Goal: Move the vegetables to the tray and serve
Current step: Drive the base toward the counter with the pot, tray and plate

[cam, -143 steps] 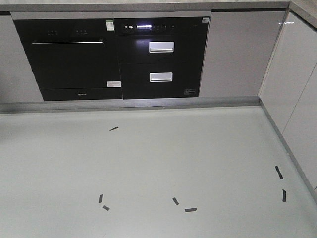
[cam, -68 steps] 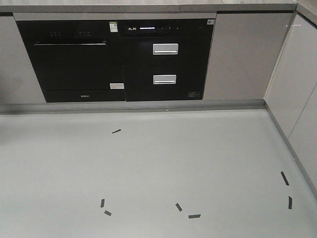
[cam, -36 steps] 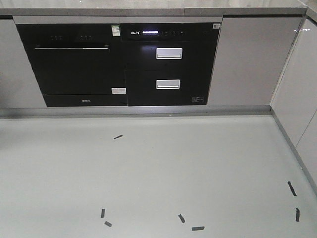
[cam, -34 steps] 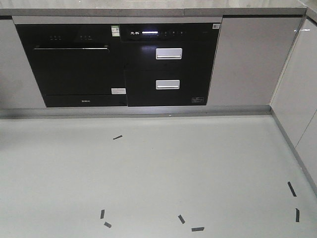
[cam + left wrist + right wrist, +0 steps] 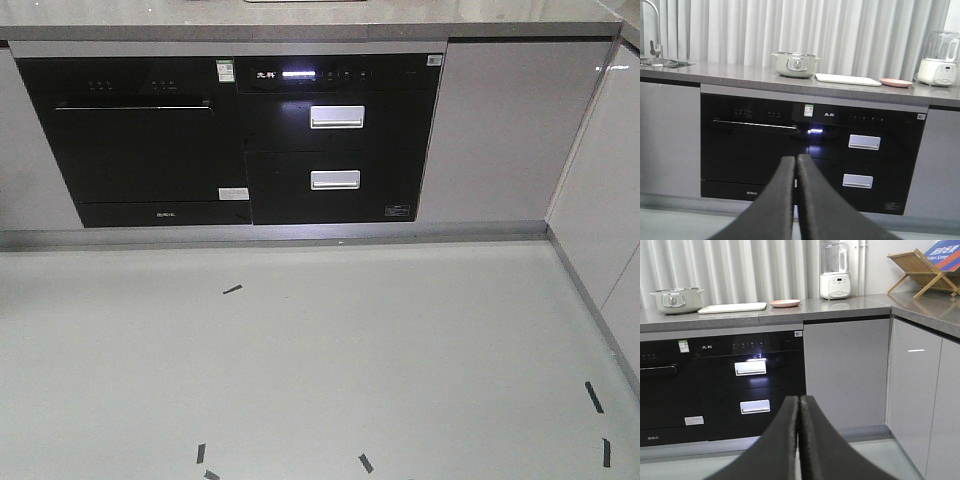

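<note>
Pot [image 5: 795,64], pink plate [image 5: 896,82] and blender [image 5: 939,59] stand on the counter [image 5: 730,74].

front: high, tilted floorward | wrists: low, level, distant | shared: black appliances [image 5: 200,140]

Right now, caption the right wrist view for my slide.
Shut right claw faces the counter, where the cream tray lies beside the pink plate.

The tray [image 5: 848,79] is white, plate [image 5: 896,82] pink, countertop [image 5: 740,73] grey, oven [image 5: 135,140] black.
</note>
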`<state>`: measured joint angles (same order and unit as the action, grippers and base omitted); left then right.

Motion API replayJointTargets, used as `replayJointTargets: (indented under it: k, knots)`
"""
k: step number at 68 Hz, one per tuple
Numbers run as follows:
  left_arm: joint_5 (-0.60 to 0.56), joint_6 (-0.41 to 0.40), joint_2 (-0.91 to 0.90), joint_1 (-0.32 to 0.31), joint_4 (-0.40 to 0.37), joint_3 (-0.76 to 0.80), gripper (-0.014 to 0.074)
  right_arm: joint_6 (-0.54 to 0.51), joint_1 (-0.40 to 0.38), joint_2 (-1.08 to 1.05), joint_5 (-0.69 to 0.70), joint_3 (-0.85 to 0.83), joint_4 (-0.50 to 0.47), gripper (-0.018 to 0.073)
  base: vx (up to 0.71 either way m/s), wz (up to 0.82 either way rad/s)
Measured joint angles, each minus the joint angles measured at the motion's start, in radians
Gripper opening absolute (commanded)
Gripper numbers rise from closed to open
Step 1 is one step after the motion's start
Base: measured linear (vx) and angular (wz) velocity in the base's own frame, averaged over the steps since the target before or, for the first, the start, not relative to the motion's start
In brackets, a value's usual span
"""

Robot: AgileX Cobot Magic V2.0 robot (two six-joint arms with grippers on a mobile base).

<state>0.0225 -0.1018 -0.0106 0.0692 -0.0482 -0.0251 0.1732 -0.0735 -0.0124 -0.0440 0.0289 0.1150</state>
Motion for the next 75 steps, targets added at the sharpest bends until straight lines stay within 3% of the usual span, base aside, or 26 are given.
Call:
replayJointTargets:
  k: [75]
  knots:
    - [0.000,0.000,0.000,0.000,0.000,0.000,-0.0006,0.000,0.000,0.000,0.000,0.000,0.000,-0.0004,0.16,0.01]
